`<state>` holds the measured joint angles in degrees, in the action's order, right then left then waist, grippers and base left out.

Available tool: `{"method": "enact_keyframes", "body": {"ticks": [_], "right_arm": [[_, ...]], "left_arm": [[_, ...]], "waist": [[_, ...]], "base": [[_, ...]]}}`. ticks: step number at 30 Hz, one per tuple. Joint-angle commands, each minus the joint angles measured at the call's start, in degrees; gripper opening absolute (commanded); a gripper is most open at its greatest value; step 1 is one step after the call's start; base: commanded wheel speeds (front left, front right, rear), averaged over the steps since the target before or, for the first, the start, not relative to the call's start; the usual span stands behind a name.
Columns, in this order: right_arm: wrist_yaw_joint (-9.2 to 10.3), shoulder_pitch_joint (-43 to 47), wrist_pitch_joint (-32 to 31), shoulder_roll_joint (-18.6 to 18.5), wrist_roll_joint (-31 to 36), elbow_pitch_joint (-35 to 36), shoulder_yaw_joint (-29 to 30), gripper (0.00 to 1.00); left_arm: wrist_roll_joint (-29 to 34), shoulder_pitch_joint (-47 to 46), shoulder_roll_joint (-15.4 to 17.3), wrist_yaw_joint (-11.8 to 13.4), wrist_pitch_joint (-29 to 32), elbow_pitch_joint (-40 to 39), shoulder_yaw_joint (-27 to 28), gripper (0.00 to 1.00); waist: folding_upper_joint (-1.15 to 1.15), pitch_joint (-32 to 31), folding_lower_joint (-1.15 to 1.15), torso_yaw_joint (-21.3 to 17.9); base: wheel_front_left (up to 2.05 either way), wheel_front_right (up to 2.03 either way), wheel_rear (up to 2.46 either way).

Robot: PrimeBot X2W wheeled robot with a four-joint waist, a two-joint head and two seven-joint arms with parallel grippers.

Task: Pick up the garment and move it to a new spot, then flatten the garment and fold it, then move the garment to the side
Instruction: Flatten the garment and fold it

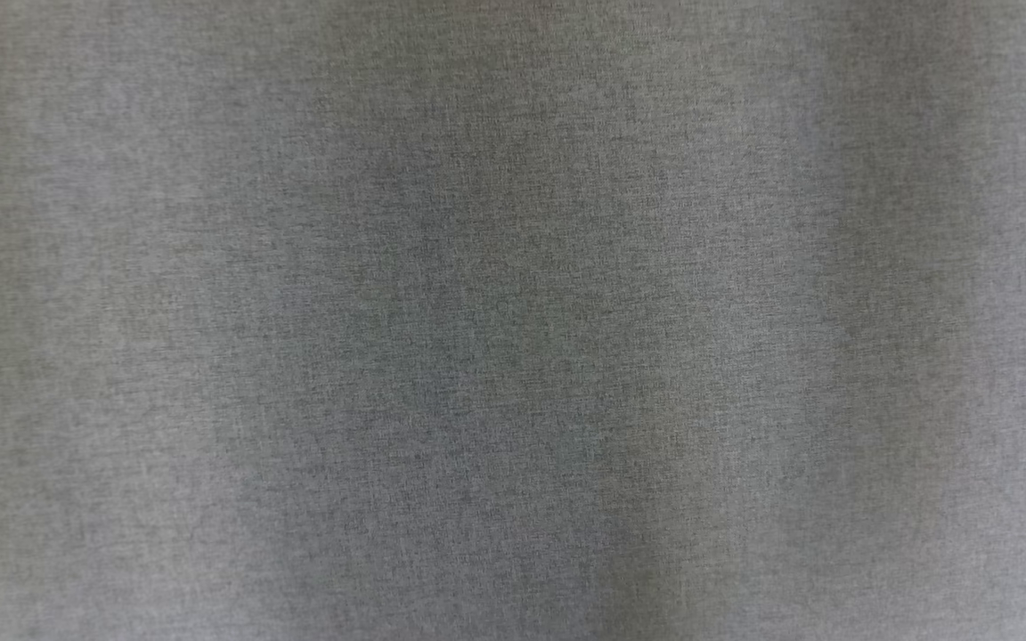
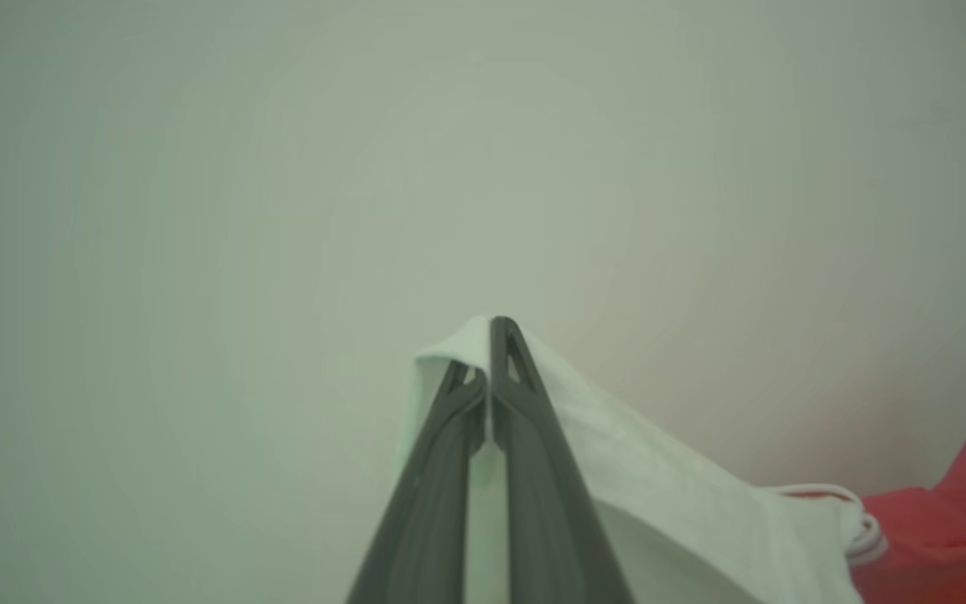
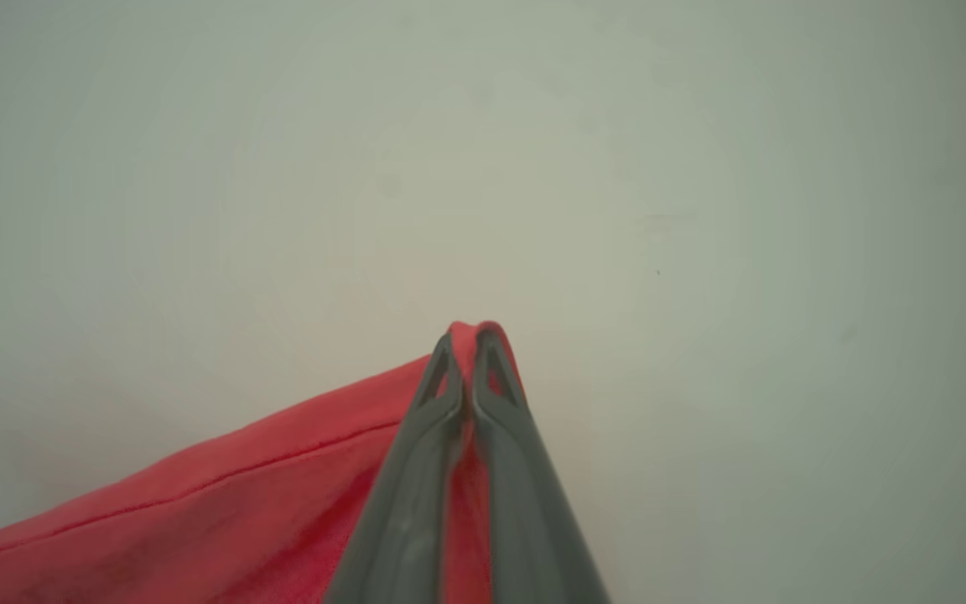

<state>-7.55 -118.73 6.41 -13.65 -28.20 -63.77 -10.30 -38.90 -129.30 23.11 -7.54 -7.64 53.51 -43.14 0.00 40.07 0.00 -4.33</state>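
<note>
Fabric of a grey, flecked weave is lying close before the head camera, and it is not possible to tell whether it belongs to the garment or is a cover. Behind both wrists a pale surface is showing, blurred. The garment, white on one part and red on another, is hanging between the two arms. The left gripper is pinching a white edge with its jaws closed tight, and the right gripper is pinching a red edge the same way. This is looking like the carrying or spreading step. The next move is calling for an even pull from both arms and a level lowering onto the flat.
</note>
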Motion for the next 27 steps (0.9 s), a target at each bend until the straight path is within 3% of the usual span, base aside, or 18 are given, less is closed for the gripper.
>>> {"method": "enact_keyframes", "body": {"ticks": [1, 17, 27], "right_arm": [[0.15, -0.9, 0.5, 0.0, 0.3, -0.4, -0.3, 0.00], [0.15, 1.3, 2.8, -0.4, 0.2, -1.4, -3.9, 0.00], [0.15, 12.0, 5.1, -1.9, -3.6, 3.4, -9.6, 0.00]], "left_arm": [[-1.1, -1.2, 0.3, 0.1, -0.6, 0.7, -0.7, 0.00], [-9.4, 2.2, 1.7, 0.1, -5.2, 1.1, -7.9, 0.00], [-14.1, 13.4, 3.7, 0.1, -7.5, -3.7, -8.7, 0.00]], "waist": [[0.00, 0.5, 0.00, -0.1], [0.00, 1.6, 0.00, 0.7], [0.00, -3.7, 0.00, 0.8]], "base": [[0.00, 0.00, 0.00], [0.00, 0.00, 0.00], [0.00, 0.00, 0.00]]}}
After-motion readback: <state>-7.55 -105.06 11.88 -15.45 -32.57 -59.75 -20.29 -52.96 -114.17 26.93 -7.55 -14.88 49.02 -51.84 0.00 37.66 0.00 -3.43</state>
